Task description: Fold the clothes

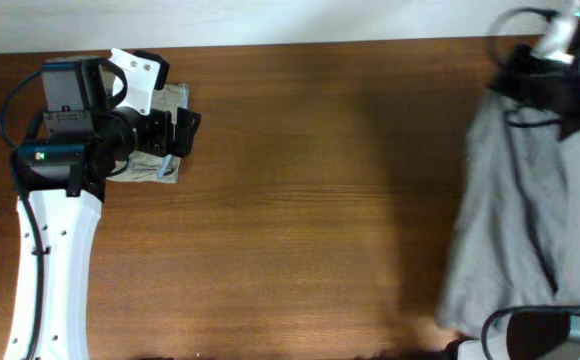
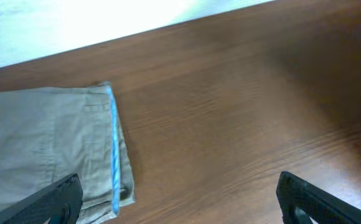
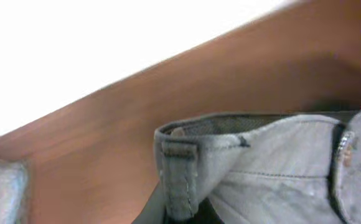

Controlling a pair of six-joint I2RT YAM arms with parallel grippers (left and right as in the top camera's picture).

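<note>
The right gripper [image 1: 545,80] is clamped on the grey trousers [image 1: 510,200] at the waistband [image 3: 230,127], close to a belt loop [image 3: 179,174]. Its jaws are in view at the cloth, so that grip is seen directly, and the fabric hangs at the right edge of the surface [image 1: 320,200]. The legs trail toward the near edge in 1 bunched sheet.

The left gripper [image 2: 177,199] is spread wide and empty. It hovers at the far left, just beside the folded khaki garment [image 2: 43,143] with its pale blue edge, which looks finished.

The step in hand seems to be bringing the trousers onto the bare middle of the surface. To do it well, drag the waistband across low enough that the legs straighten behind it, and lay it flat, well apart from the khaki pile. The left gripper should then take the other waistband corner, so 2 grips keep the fold line square.
</note>
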